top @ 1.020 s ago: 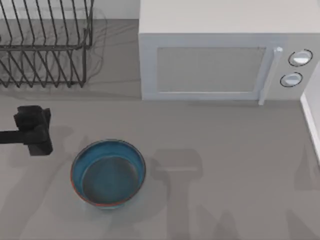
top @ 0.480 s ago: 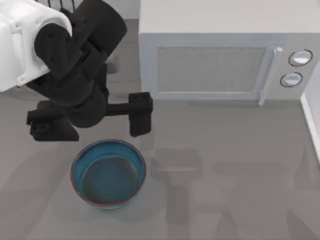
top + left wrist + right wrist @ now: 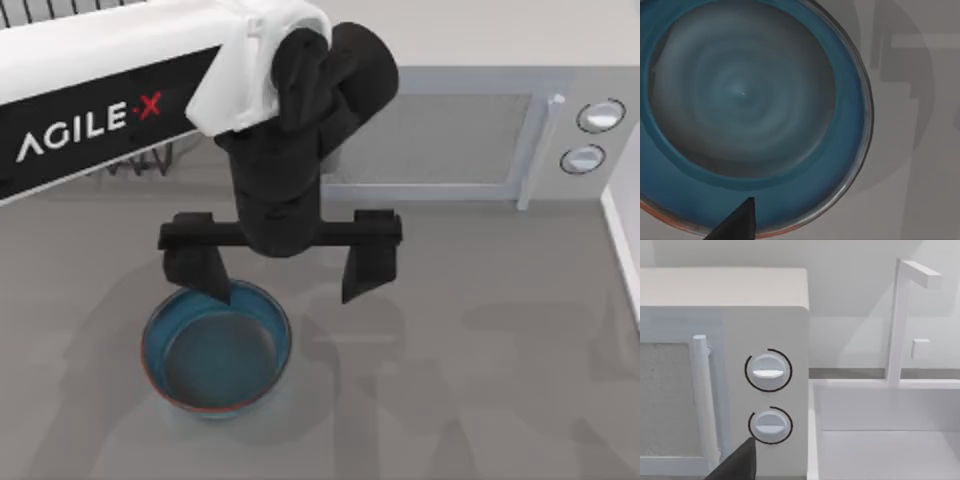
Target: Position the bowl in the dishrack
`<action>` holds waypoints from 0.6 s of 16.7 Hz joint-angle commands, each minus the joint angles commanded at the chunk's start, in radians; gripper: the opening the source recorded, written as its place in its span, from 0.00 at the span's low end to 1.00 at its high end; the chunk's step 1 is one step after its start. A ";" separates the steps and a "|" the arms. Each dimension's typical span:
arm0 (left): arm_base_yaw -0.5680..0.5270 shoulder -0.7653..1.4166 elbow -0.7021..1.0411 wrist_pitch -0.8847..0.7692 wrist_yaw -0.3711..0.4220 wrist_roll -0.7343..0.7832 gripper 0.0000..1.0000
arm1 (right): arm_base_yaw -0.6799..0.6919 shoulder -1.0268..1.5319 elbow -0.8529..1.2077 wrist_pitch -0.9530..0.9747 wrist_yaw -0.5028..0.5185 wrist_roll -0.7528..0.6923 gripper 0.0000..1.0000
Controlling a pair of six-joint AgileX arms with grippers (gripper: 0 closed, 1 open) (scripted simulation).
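Above the bowl's (image 3: pixel 216 347) far rim, left pincer (image 3: pixel 283 268) pointing down, fingers spread wide, one fingertip (image 3: pixel 213 287) over the rim.

Left tool (image 3: pixel 284 270) is spread wide over the bowl (image 3: pixel 217 347), one finger over its rim, the other out past it. Bare bench (image 3: pixel 480 350) runs open to the right. The microwave (image 3: pixel 450 130) walls off the back, and the left arm covers most of the dishrack (image 3: pixel 140 165) back left.
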 joint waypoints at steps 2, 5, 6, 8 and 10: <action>-0.001 0.002 0.003 -0.002 0.000 -0.001 1.00 | 0.000 0.000 0.000 0.000 0.000 0.000 1.00; 0.004 0.000 0.000 0.001 0.000 0.000 1.00 | 0.000 0.000 0.000 0.000 0.000 0.000 1.00; 0.003 0.001 -0.003 0.004 0.000 0.000 1.00 | 0.000 0.000 0.000 0.000 0.000 0.000 1.00; 0.003 0.011 -0.034 0.040 0.000 0.002 1.00 | 0.000 0.000 0.000 0.000 0.000 0.000 1.00; 0.002 0.032 -0.089 0.119 0.000 0.003 1.00 | 0.000 0.000 0.000 0.000 0.000 0.000 1.00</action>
